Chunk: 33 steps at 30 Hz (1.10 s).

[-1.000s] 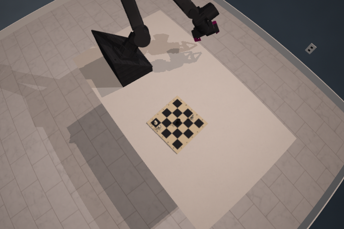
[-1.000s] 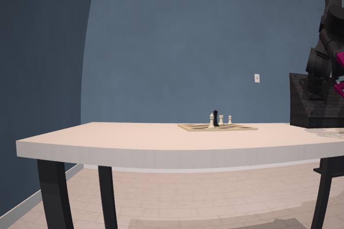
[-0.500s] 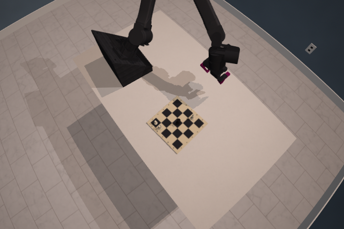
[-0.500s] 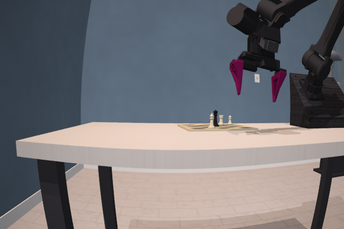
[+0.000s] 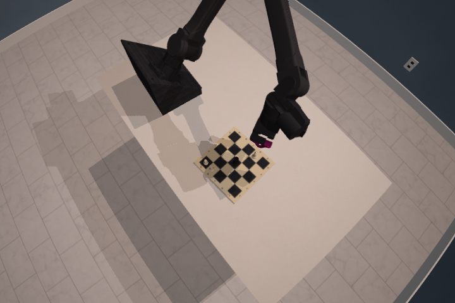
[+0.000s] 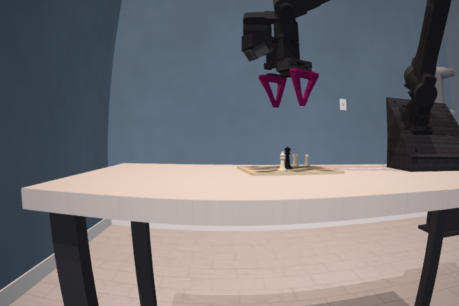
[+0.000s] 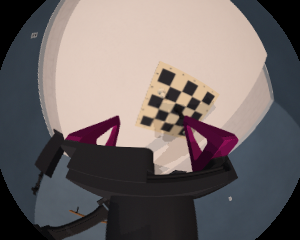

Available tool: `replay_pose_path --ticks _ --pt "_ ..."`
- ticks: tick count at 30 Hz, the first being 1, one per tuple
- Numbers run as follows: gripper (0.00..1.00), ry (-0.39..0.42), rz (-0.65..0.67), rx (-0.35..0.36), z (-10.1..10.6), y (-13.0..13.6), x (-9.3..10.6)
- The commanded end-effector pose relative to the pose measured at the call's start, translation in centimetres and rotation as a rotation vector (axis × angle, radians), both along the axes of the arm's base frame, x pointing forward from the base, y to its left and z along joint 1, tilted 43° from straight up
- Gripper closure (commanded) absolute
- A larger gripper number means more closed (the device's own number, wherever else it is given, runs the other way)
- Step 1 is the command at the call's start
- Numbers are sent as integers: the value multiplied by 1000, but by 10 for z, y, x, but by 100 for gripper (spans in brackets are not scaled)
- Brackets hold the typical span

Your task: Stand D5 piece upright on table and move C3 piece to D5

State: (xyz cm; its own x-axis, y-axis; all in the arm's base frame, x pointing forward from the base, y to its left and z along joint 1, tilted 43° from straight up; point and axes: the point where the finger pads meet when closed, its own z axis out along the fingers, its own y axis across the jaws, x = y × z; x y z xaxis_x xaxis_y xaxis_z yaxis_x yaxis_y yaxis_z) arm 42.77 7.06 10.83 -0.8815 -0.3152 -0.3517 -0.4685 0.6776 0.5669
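My gripper (image 5: 263, 144) (image 6: 289, 105) (image 7: 151, 119) is open and empty, pointing down high above the table (image 5: 306, 210), near the board. The chessboard (image 5: 234, 201) (image 6: 298, 173) lies flat. A black king (image 5: 236, 160) (image 6: 287, 159) (image 7: 178, 109) stands upright on the central square, C3. A tall white piece (image 5: 254, 155) (image 6: 282, 161) (image 7: 161, 93) stands at one edge. A white rook (image 5: 212, 168) (image 6: 295, 159) and a white pawn (image 5: 206, 161) (image 6: 306, 160) stand at the opposite side. The edge labels are too small to read, so I cannot tell which edge piece is on D5.
The arm's black base (image 5: 177, 84) (image 6: 432, 144) stands at the table end beside the board. The pawn is on a corner square, with the rook beside it. The arm's shadow falls across part of the board. A finger hides part of the board in the wrist view.
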Motion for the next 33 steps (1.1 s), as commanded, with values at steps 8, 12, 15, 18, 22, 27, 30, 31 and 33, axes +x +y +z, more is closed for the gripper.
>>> replay_pose_path --ticks 8,12,15,18,22,27,30,31,33 --pt "0 469 -536 59 5 -28 14" --pt "0 527 -588 62 -1 -28 13" --pt "0 535 -588 61 -1 -27 12" --pt "0 535 -588 61 -1 -27 12" --pt "0 535 -588 61 -1 -27 12" --pt "0 535 -588 61 -1 -27 12" --pt "0 532 -585 61 -1 -27 12" --pt "0 532 -585 61 -1 -27 12" --pt "0 532 -585 61 -1 -27 12"
